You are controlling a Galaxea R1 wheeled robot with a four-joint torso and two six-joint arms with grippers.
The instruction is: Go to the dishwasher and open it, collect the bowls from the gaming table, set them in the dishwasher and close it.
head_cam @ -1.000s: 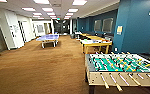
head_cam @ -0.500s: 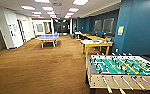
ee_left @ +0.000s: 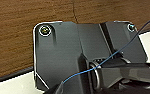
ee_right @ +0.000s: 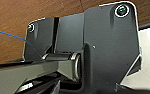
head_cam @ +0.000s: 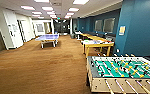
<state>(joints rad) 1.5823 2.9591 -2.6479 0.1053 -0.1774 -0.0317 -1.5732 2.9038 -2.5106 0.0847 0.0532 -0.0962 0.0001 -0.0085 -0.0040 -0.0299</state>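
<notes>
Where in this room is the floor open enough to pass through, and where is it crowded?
Open: the brown floor between the white wall and the table-football table, on toward the blue table-tennis table. Crowded: the blue-wall side, where yellow-topped tables line up behind the table-football table.

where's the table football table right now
In the head view the table-football table sits close at the lower right, on the brown floor, just in front of a yellow-topped table by the blue wall.
</notes>
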